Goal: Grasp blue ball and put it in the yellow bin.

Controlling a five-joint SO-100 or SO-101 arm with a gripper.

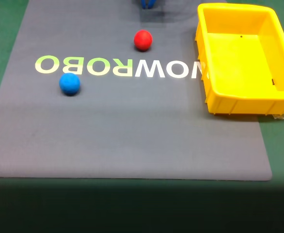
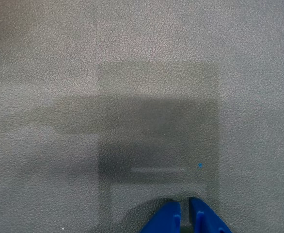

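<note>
Gripper [image 2: 184, 209] nearly closed above bare mat [image 2: 132, 73].

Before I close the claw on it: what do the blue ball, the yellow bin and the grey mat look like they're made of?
Blue ball: matte, no glare, probably foam or soft rubber. Yellow bin: glossy moulded plastic, judging by the sheen on its walls and rimmed edge. Grey mat: fine pebbled, leather-like grain in the wrist view, likely vinyl or rubber. Claw tips look like smooth blue plastic.

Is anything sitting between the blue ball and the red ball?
No. In the fixed view, just grey mat with printed letters lies between the blue ball and red ball.
</note>
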